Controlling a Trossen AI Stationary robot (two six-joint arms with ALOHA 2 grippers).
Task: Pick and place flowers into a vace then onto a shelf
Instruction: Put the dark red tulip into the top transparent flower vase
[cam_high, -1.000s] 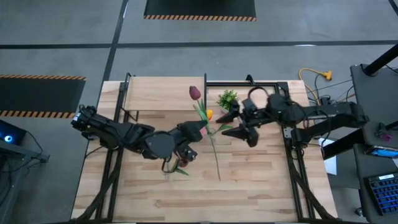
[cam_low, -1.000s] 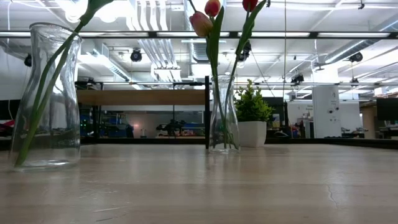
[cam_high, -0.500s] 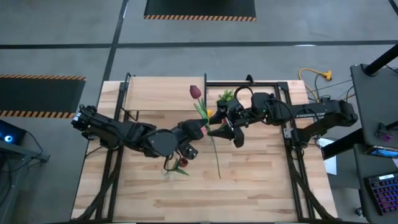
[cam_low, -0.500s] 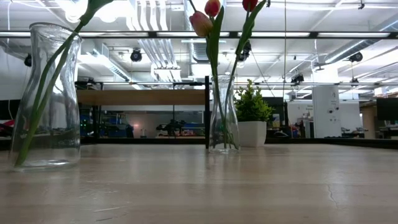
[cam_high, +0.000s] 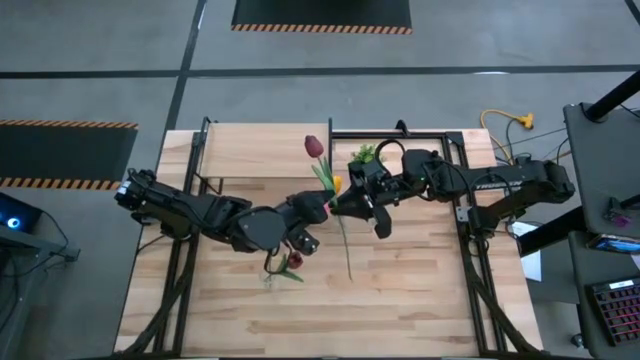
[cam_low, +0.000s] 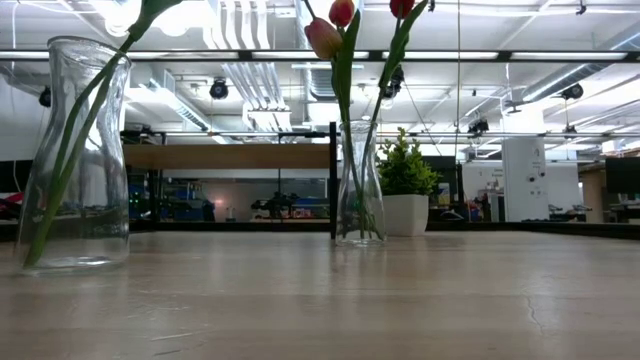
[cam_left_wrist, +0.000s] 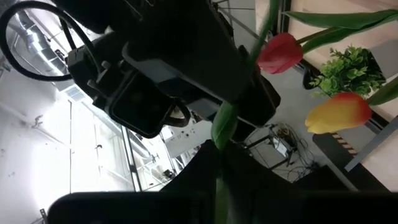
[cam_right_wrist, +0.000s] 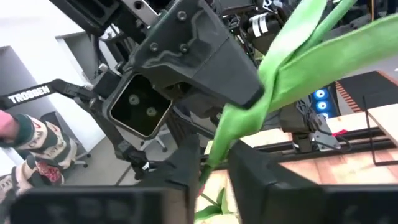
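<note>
Table (cam_high: 420, 300) carrying shelf (cam_high: 255, 150) at far left corner, holding nothing visible yet. Two glass vases standing on table: near one (cam_low: 75, 150) with one stem, far one (cam_low: 360, 190) with tulips (cam_low: 323, 37), beside potted plant (cam_high: 366, 157). Both arms meeting mid-table over single flower (cam_high: 345, 240). Left gripper (cam_high: 322, 206) pinching its stem, fingers pressed together. Right gripper (cam_high: 345, 205) pinching same stem, apparently hand-over. Remaining: inserting this flower, shelving vase.

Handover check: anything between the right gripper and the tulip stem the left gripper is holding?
Nothing visible. The tulip stem sits right at the right gripper, with no object between them. The left gripper is shut on the same stem close beside it, over the middle of the table.
</note>
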